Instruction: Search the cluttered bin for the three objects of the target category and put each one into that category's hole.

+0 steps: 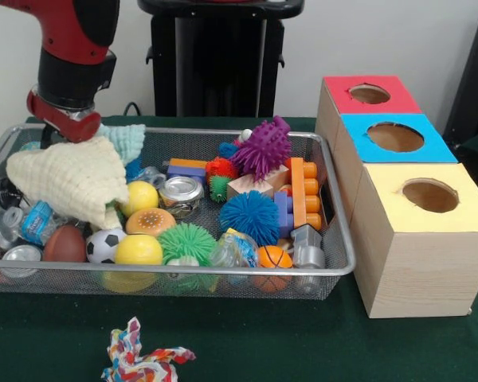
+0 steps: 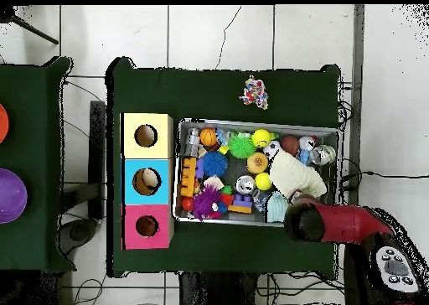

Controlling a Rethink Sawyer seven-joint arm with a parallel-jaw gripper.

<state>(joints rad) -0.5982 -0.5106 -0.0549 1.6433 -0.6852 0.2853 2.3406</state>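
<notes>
My gripper hangs over the left back part of the wire bin, shut on a cream knitted cloth that hangs bunched from it above the clutter; the cloth hides the fingertips. From above, the cream cloth covers the bin's right half beside the arm's head. A pale teal cloth lies just behind it. The bin also holds yellow balls, a soccer ball, a blue spiky ball, a purple spiky toy, cans and plastic blocks.
Three wooden boxes stand right of the bin, with a red-topped hole, a blue-topped hole and a yellow-topped hole. A coloured rope toy lies on the green table in front of the bin.
</notes>
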